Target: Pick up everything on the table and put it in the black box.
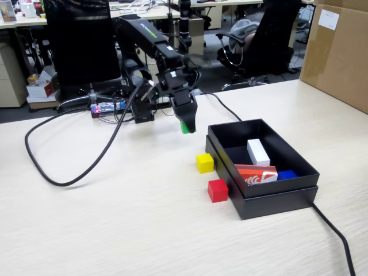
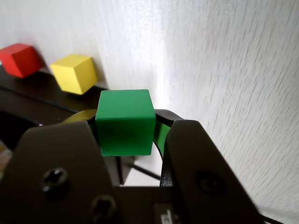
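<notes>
My gripper is shut on a green cube and holds it above the table, left of the black box. In the wrist view the green cube sits clamped between the two black jaws. A yellow cube and a red cube lie on the table against the box's left wall; both also show in the wrist view, yellow cube and red cube. Inside the box lie a white block, an orange-and-white packet and a blue piece.
A thick black cable loops over the table's left half, and another cable runs off from the box's near corner. A cardboard box stands at the far right. The arm's base and a circuit board sit at the table's back edge.
</notes>
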{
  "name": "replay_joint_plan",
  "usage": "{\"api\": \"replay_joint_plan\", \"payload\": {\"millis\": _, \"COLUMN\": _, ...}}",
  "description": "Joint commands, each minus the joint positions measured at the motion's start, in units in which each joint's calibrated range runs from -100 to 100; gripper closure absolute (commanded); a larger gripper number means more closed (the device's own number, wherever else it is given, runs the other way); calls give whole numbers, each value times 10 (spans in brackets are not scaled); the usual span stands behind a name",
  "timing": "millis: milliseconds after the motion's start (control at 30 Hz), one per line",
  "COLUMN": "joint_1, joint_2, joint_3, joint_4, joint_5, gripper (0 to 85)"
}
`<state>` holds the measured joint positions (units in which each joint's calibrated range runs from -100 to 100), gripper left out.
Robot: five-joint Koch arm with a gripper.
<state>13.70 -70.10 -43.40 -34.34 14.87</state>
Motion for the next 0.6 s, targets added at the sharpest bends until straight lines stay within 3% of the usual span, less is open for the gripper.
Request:
{"api": "replay_joint_plan", "payload": {"millis": 0, "joint_1": 5, "joint_2": -29, "joint_3": 93, "joint_4": -3, "joint_5": -20, "gripper": 821}}
{"api": "replay_joint_plan", "payload": {"millis": 200, "joint_1": 17, "joint_2": 148, "joint_3": 323, "joint_4": -3, "joint_5": -40, "gripper": 821}}
{"api": "replay_joint_plan", "payload": {"millis": 300, "joint_1": 31, "joint_2": 322, "joint_3": 459, "joint_4": -3, "joint_5": -48, "gripper": 819}}
{"api": "replay_joint_plan", "payload": {"millis": 567, "joint_1": 40, "joint_2": 542, "joint_3": 569, "joint_4": -3, "joint_5": -63, "gripper": 807}}
